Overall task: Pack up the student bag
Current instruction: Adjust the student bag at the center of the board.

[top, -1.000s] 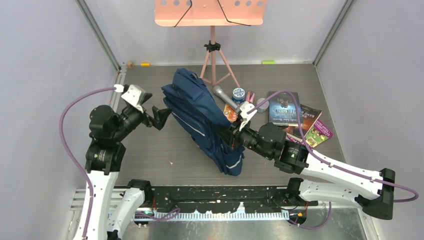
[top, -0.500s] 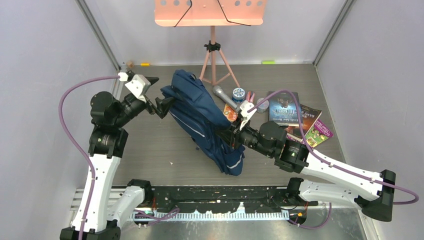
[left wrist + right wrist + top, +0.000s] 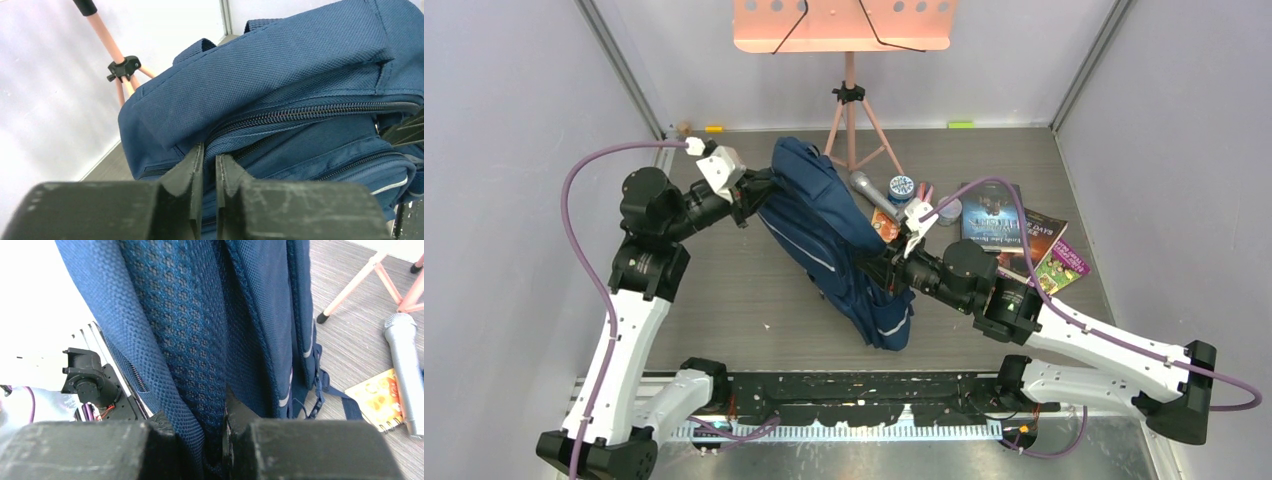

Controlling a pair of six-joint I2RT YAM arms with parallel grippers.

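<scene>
The student bag [image 3: 829, 235], navy blue with thin white stripes, stands tilted in the middle of the table. My left gripper [image 3: 759, 196] is at its upper left edge. The left wrist view shows that gripper [image 3: 209, 156] shut on a fold of blue fabric beside a closed zipper of the bag [image 3: 300, 70]. My right gripper [image 3: 881, 268] is against the bag's right side. Seen from the right wrist, it [image 3: 210, 437] is shut on the padded mesh back panel of the bag [image 3: 195, 320].
A pink music stand [image 3: 849, 100] rises behind the bag. To the bag's right lie a grey microphone [image 3: 871, 194], a small round tin [image 3: 901, 187], an orange notebook [image 3: 884, 228] and several books [image 3: 992, 213]. Walls close in on both sides.
My left gripper has moved right and away from me to the bag's top edge and closed on its fabric. The right gripper has kept its hold and barely shifted.
</scene>
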